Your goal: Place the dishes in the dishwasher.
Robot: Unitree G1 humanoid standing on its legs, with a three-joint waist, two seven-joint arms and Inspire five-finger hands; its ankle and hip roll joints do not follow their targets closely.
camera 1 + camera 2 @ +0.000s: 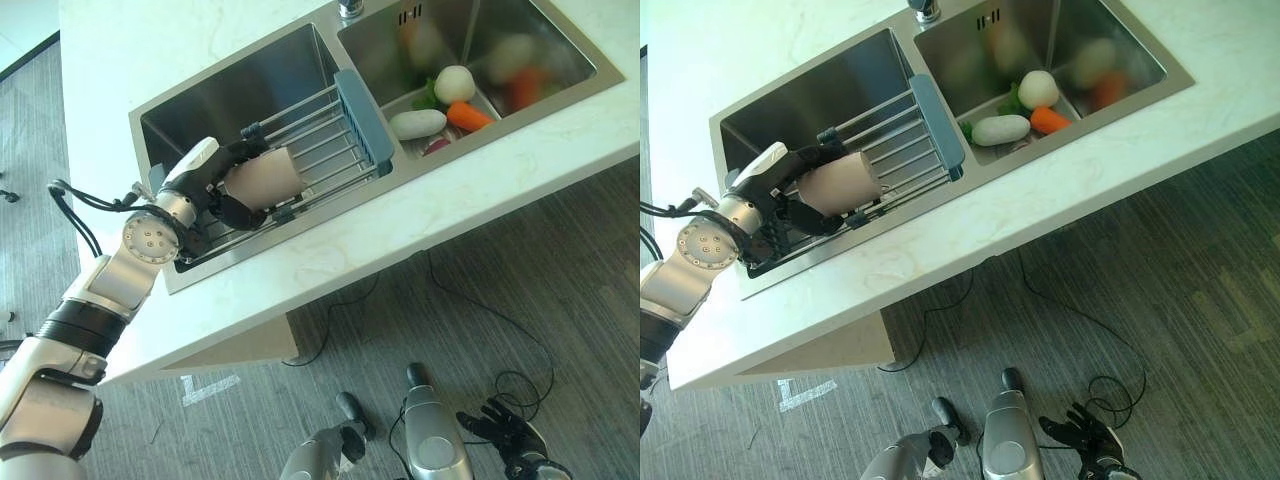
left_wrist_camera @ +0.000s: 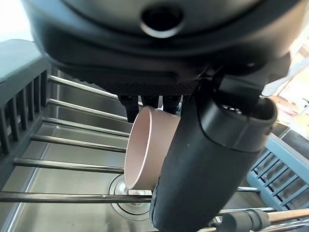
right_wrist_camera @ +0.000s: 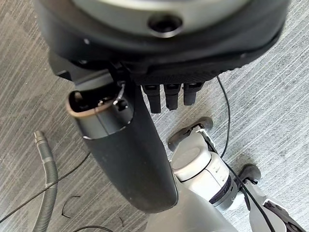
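A beige-pink cup [image 1: 266, 178] lies on its side between my left hand's fingers and thumb, which are still spread open. The cup rests on the wire rack [image 1: 322, 140] that spans the left basin of the steel sink [image 1: 232, 92]. In the left wrist view the cup [image 2: 145, 145] shows its open mouth past the thumb [image 2: 207, 164], with the rack's bars [image 2: 72, 166] and the drain below. My right hand [image 1: 507, 430] hangs low over the floor at the lower right, fingers relaxed and holding nothing.
The rack has a blue-grey end piece [image 1: 363, 116] by the basin divider. The right basin holds a white round vegetable [image 1: 455, 84], a carrot [image 1: 468, 116] and a long white vegetable [image 1: 418, 124]. The white marble counter [image 1: 420, 205] surrounds the sink; grey carpet [image 1: 540, 290] lies below.
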